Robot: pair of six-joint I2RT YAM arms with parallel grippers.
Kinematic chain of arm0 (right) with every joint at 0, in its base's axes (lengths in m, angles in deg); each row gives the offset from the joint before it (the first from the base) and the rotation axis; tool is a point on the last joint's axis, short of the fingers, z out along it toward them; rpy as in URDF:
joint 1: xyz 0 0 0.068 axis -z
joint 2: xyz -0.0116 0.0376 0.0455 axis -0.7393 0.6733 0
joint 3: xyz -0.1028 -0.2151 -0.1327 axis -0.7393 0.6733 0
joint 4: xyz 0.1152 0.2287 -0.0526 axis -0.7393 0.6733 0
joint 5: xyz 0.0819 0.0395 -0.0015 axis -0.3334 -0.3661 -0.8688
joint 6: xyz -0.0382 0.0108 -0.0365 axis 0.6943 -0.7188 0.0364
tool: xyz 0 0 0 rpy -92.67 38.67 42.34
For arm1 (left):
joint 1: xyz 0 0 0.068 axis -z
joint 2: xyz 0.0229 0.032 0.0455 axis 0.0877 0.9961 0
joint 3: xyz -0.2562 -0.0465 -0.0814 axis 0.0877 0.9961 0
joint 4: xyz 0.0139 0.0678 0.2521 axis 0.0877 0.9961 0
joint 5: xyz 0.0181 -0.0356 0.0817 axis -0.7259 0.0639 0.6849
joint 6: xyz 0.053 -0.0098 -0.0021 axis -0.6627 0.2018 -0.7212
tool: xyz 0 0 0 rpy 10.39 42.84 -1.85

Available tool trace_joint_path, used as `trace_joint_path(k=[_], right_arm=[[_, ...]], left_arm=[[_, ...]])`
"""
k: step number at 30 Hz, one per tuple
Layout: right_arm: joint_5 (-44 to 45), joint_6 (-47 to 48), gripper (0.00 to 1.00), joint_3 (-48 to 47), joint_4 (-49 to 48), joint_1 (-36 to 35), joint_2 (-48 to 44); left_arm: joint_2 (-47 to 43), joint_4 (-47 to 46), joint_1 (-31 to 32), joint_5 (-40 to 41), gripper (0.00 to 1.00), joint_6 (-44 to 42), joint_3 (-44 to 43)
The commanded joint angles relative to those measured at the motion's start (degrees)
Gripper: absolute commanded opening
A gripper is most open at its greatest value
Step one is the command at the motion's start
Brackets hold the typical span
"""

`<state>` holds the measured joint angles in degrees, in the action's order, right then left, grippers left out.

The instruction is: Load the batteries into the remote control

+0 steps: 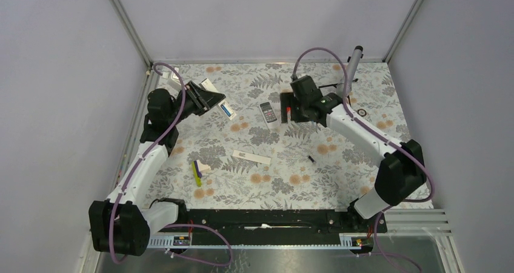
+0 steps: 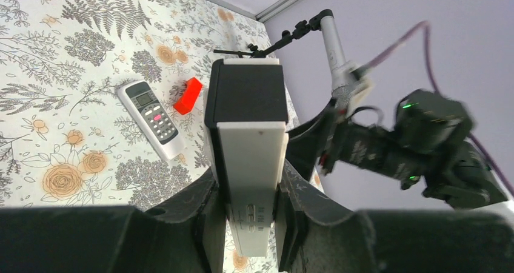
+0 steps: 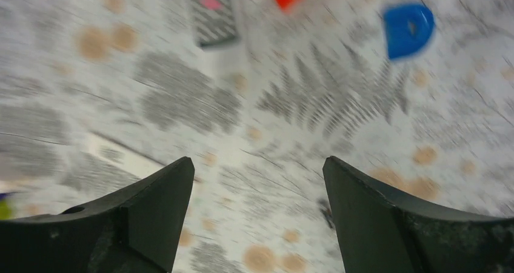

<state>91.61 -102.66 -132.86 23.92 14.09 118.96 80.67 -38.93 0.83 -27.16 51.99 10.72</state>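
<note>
1. The remote control (image 2: 151, 118) lies flat on the floral table (image 1: 339, 182) with its buttons up. It is ahead of the left pincer (image 2: 248, 206) and off to that pincer's right. With the face up, the battery bay is presumably underneath, so the remote will likely need turning over.
2. The batteries are hard to find. A small dark speck (image 1: 310, 158), behind the right pincer (image 3: 257, 170) towards the arm bases, may be one, but it is too small to tell.
3. The right pincer is spread wide with nothing between its fingers and hangs over bare cloth. The remote sits ahead of it to the left, a red block (image 2: 188, 95) straight ahead, and a blue cap (image 3: 409, 29) ahead to the right. The wide spread suits reaching down for something small.
4. The left pincer is clamped on a black-and-white block (image 2: 245, 94), which is lifted off the table and juts forward from the fingers. The block seems no part of the job, so that pincer probably has to put it down before steadying the remote.
</note>
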Motion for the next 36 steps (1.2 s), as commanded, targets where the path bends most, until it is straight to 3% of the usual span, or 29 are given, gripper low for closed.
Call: trace_joint_path(k=[1, 5, 8, 12, 17, 21, 36], right_arm=[[13.4, 6.5, 0.86, 5.8, 11.9, 0.0, 0.4], [6.8, 11.0, 0.93, 11.2, 11.2, 1.4, -0.5], [1.5, 10.0, 0.91, 13.8, 10.3, 5.1, 0.1], [-1.3, 10.5, 0.85, 16.1, 9.3, 6.7, 1.9], [-5.7, 11.3, 0.64, 16.2, 10.6, 7.0, 5.7], [-7.1, 11.8, 0.54, 16.2, 11.2, 7.0, 7.7], [-6.9, 12.6, 0.44, 16.1, 14.4, 7.0, 11.8]], left_arm=[[-2.0, -0.4, -0.6, -0.4, 0.06, -2.8, -3.2], [-2.3, -0.6, -0.6, -0.3, 0.06, -2.7, -3.0], [-2.3, -0.8, -0.7, -0.5, 0.06, -2.5, -3.0], [-2.2, -1.2, -0.7, -0.8, 0.06, -2.2, -2.9], [-2.2, -1.7, -0.8, -0.6, 0.06, -1.9, -2.8], [-1.8, -1.5, -1.0, -0.9, 0.06, -1.8, -3.4], [0.0, -2.8, -1.7, -1.7, 0.06, -1.0, -4.0]])
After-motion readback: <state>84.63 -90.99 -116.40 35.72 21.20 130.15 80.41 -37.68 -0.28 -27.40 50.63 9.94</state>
